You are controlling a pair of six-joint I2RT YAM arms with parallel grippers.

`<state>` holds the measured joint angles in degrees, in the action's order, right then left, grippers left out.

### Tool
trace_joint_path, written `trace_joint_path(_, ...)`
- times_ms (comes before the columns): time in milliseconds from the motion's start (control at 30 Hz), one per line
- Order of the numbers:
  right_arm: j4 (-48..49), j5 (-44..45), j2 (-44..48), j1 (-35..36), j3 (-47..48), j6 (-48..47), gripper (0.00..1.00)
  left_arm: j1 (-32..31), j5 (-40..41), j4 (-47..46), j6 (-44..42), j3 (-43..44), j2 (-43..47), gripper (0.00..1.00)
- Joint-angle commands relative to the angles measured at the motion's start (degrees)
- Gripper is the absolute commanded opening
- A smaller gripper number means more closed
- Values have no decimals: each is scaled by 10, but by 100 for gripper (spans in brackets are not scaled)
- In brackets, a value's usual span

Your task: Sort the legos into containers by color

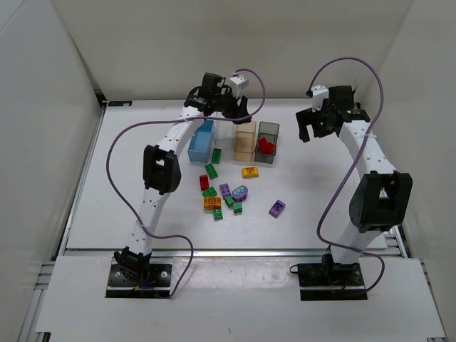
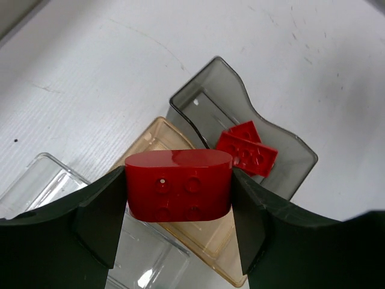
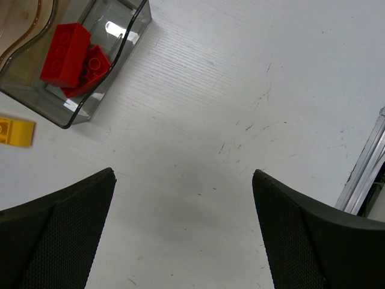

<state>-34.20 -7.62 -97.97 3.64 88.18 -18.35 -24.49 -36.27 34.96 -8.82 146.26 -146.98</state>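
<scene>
Nr me, loose bricks (image 1: 224,192): I make it approx 11, overlapping, so count's rough. Behind, 4 in a row: blue bin (image 1: 201,153), clear bin (image 1: 225,139), peach bin (image 1: 244,141), grey bin (image 1: 269,126). Grey bin has 2 red bricks (image 3: 66,54). Left claw (image 2: 178,205) grips a red rounded brick (image 2: 178,174) above peach bin, hiding part of it. Right claw (image 3: 183,229) is spread wide over table (image 3: 240,120).

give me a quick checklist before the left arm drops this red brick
1. red brick clamped in left gripper: ok
2. brick above dark grey bin: not ok, it looks to be over the peach bin
3. grey bin holds only red bricks: ok
4. free room in grey bin: ok
5. right gripper open, empty, off to the side of the bins: ok
</scene>
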Motion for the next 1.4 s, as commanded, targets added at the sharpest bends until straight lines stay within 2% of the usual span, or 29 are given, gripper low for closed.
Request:
trace_joint_path(0, 19, 1, 27, -2, -11, 4, 98, 2, -29, -67, 66, 18, 14, 34)
trace_joint_path(333, 21, 2, 35, -2, -16, -2, 98, -22, -53, -152, 86, 12, -11, 35)
trace_joint_path(467, 23, 8, 40, -2, -22, -6, 98, -23, -64, -194, 129, -4, -16, 36)
trace_joint_path(1200, 28, 13, 65, -14, -56, -13, 98, -43, -92, -255, 142, -48, -41, 44)
trace_joint_path(1300, 28, 11, 66, -16, -57, -13, 98, -46, -89, -263, 145, -51, -43, 48)
trace_joint_path(1367, 27, 10, 66, -16, -57, -13, 98, -47, -81, -264, 151, -54, -43, 57)
